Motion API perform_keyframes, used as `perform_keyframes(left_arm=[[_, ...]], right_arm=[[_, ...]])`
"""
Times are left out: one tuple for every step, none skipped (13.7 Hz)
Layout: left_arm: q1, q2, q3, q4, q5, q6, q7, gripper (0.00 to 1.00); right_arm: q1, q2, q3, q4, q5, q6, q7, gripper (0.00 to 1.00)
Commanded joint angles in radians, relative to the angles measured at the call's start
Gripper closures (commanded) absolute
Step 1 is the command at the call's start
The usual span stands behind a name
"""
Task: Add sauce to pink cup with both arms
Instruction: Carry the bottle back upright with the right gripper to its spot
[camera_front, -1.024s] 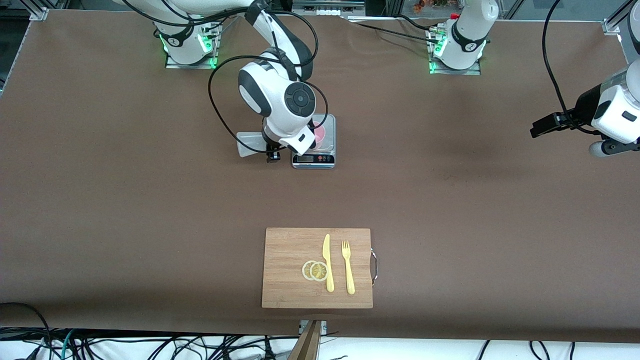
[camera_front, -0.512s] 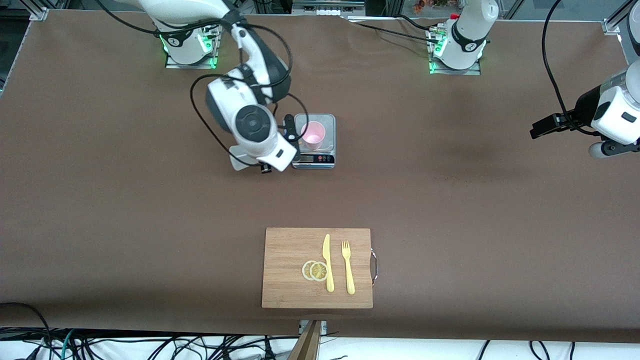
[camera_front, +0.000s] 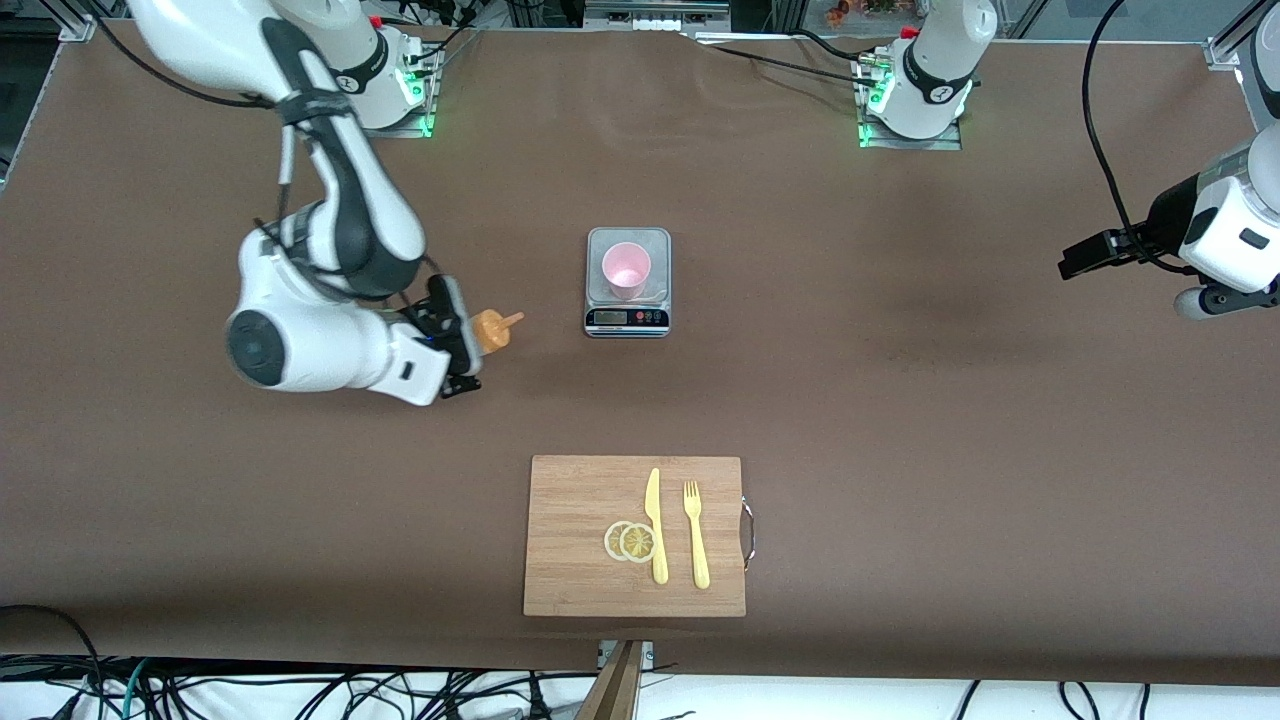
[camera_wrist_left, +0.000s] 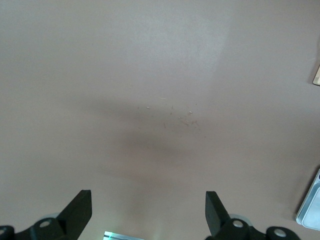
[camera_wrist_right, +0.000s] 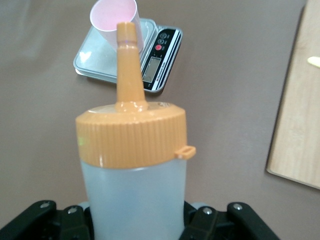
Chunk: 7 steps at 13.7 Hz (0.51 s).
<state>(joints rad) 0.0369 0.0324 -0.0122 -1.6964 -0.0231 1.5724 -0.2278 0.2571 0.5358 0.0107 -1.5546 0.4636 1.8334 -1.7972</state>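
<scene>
The pink cup (camera_front: 626, 268) stands upright on a small steel scale (camera_front: 627, 318) in the middle of the table; the right wrist view also shows this cup (camera_wrist_right: 107, 17). My right gripper (camera_front: 455, 345) is shut on the sauce bottle's whitish body (camera_wrist_right: 132, 192). It hangs over bare table beside the scale, toward the right arm's end. The bottle's orange cap (camera_front: 490, 328) and nozzle (camera_wrist_right: 127, 65) point at the cup, well short of it. My left gripper (camera_wrist_left: 148, 212) waits open and holds nothing, over the left arm's end of the table (camera_front: 1095, 250).
A wooden cutting board (camera_front: 634, 535) lies near the front edge. It carries a yellow knife (camera_front: 655, 525), a yellow fork (camera_front: 696, 535) and two lemon slices (camera_front: 630, 541). Brown cloth covers the whole table. The green-lit arm bases (camera_front: 910, 95) stand along the table's edge farthest from the front camera.
My right arm has swung away from the scale toward its own end of the table, carrying the bottle with it and uncovering the cup. The left arm has not moved.
</scene>
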Motion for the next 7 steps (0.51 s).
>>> perform_keyframes(left_arm=[[0.001, -0.002, 0.001, -0.002, -0.02, 0.009, 0.021, 0.0], [0.0, -0.002, 0.001, -0.002, -0.02, 0.009, 0.021, 0.0], [0.001, -0.002, 0.001, -0.002, -0.02, 0.009, 0.021, 0.0], [0.0, -0.002, 0.001, 0.0, -0.02, 0.009, 0.021, 0.0], [0.0, -0.002, 0.001, 0.0, -0.02, 0.009, 0.021, 0.0], [0.0, -0.002, 0.001, 0.0, -0.02, 0.009, 0.021, 0.0], [0.0, -0.003, 0.001, 0.0, -0.02, 0.009, 0.021, 0.0]], right_arm=[[-0.102, -0.002, 0.017, -0.05, 0.162, -0.038, -0.189, 1.0], [-0.142, 0.01, 0.017, -0.059, 0.217, -0.058, -0.256, 1.0], [-0.183, 0.022, 0.017, -0.064, 0.263, -0.095, -0.315, 1.0], [-0.221, 0.036, 0.017, -0.064, 0.292, -0.136, -0.353, 1.0], [-0.255, 0.055, 0.017, -0.064, 0.315, -0.167, -0.393, 1.0], [-0.284, 0.072, 0.017, -0.067, 0.34, -0.199, -0.434, 1.0], [-0.311, 0.088, 0.017, -0.076, 0.361, -0.232, -0.471, 1.0]])
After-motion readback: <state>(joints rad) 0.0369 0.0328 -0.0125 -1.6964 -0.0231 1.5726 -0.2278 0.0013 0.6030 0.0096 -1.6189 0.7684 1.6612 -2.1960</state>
